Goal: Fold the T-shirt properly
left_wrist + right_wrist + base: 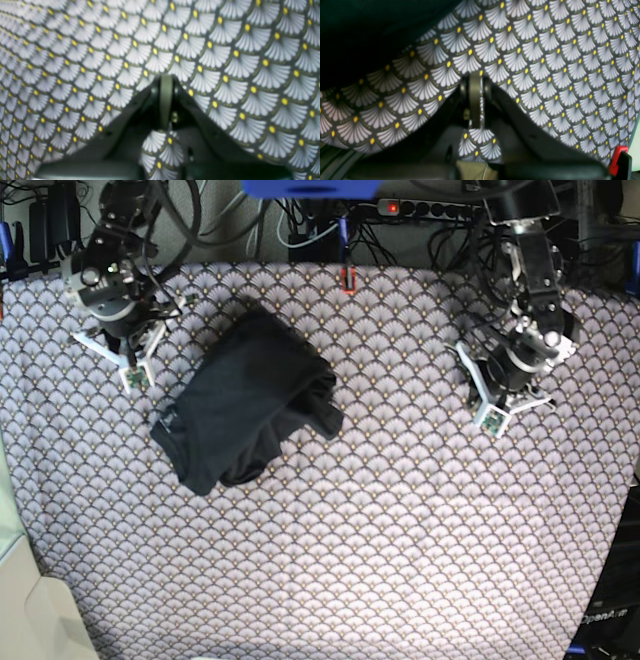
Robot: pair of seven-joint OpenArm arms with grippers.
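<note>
— One big tablecloth (400,550) covers almost the whole table: grey with a pale fan pattern and small yellow dots. What lies on it?

— Only one garment, the T-shirt (240,405). It sits in the upper left part of the base view as a dark, crumpled heap, bunched rather than spread flat, with folds overlapping near its right edge. No print shows on it.

— Where do the arms stand relative to it?

— The right arm (115,275) is at the upper left of the base view, just beside the shirt's upper left corner but apart from it. The left arm (520,340) is at the upper right, well apart from the shirt, with bare cloth between them.

— And the pincers?

— The right gripper (475,100) has its fingers pressed together with nothing between them; its wrist view shows patterned cloth below and, in the upper left corner, a dark mass that appears to be the shirt. The left gripper (166,100) is likewise closed and empty, its wrist view filled with the fan pattern alone.

— Anything smaller?

— Cables (300,225) and a power strip (430,208) with a red light run along the far edge of the table, behind the arms.
</note>
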